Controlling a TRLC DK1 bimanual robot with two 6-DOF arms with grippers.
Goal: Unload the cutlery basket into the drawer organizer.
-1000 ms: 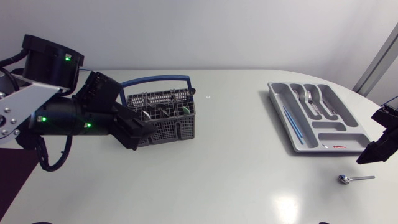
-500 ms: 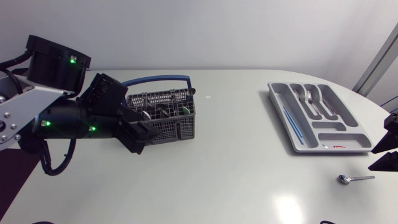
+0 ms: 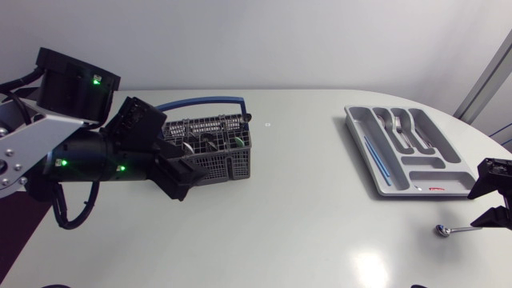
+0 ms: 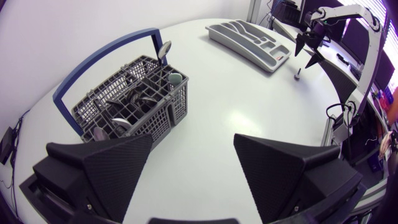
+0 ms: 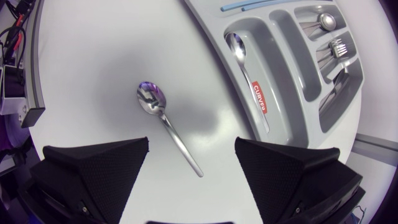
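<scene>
Fingers of the left gripper stand spread and empty just beside the basket, left of centre in the head view. At the lower right edge, the right gripper is likewise spread and empty over a spoon lying on the table near the organizer.

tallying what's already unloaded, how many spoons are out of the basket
3. A loose spoon lies on the table ahead of the right pincer; a small spoon in the organizer's crosswise end compartment; a third spoon in a long compartment beside the forks. More may hide underneath.
</scene>
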